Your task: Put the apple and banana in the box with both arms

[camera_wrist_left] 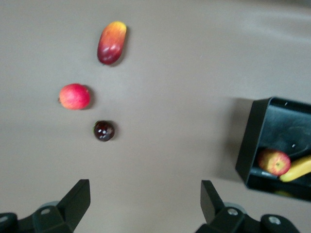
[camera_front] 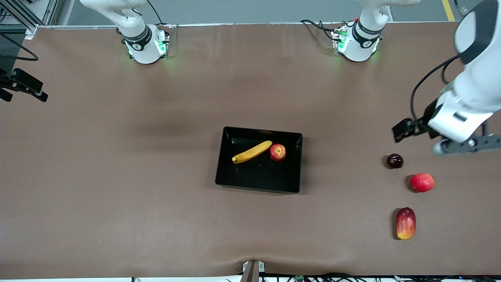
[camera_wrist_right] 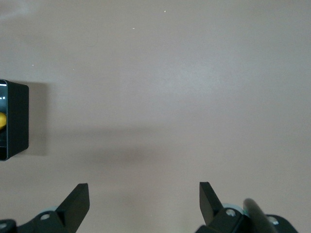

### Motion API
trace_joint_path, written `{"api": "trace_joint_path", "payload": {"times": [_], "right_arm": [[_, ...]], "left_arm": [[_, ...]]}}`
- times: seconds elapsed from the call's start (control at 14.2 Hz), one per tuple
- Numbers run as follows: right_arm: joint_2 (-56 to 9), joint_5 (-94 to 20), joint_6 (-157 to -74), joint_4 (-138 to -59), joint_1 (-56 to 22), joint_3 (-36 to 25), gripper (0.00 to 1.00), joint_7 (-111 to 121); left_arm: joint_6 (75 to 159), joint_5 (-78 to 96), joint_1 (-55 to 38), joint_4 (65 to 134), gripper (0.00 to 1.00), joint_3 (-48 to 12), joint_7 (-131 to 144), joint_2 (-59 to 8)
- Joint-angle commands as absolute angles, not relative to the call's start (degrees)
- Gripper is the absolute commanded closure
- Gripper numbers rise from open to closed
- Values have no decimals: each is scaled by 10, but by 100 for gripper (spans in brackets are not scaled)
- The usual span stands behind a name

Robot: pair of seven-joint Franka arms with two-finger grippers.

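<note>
Both pairs of fingers stand spread wide and hold nothing: the left gripper point(camera_wrist_left: 146, 204) hangs over bare table at the left arm's end, near a dark round fruit point(camera_front: 395, 161), a pinkish-red fruit point(camera_front: 422, 182) and a red-and-yellow oblong fruit point(camera_front: 405, 223), while the right gripper point(camera_wrist_right: 144, 204) hangs over bare brown table. The streaky red-and-yellow apple point(camera_front: 277, 152) and the curved yellow banana point(camera_front: 252, 152) lie just beside each other inside the glossy black box point(camera_front: 258, 188) mid-table. No writing is legible; the front view alone shows the box's whole inside, and the right wrist view catches only one end of it.

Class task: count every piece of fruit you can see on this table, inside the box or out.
5. The banana and apple lie in the box. The dark round fruit, pinkish-red round fruit and mango-like fruit lie toward the left arm's end. None seems hidden.
</note>
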State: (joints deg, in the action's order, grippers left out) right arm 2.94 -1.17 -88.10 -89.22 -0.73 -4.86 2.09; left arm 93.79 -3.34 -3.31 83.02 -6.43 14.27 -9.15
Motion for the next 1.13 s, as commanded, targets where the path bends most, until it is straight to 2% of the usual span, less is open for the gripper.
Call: {"api": "trace_joint_path", "payload": {"times": [0.0,0.14,0.35,0.64,1.06], "right_arm": [[30,-24,-882,-891,-4,-49,0,28],[30,-24,-882,-891,-4,-49,0,28],[30,-24,-881,-891,-3,-49,0,27],[30,-24,-882,-891,-2,-50,0,27],[29,-24,-881,-891,-2,-50,0,27]], "left_arm": [[944,-24,-2,942,0,-87,97,6],[944,-24,-2,970,0,-89,95,36],[944,-23,26,984,0,-123,94,58],[941,-16,27,998,0,-121,91,85],[941,-14,27,984,0,-116,62,82]]}}
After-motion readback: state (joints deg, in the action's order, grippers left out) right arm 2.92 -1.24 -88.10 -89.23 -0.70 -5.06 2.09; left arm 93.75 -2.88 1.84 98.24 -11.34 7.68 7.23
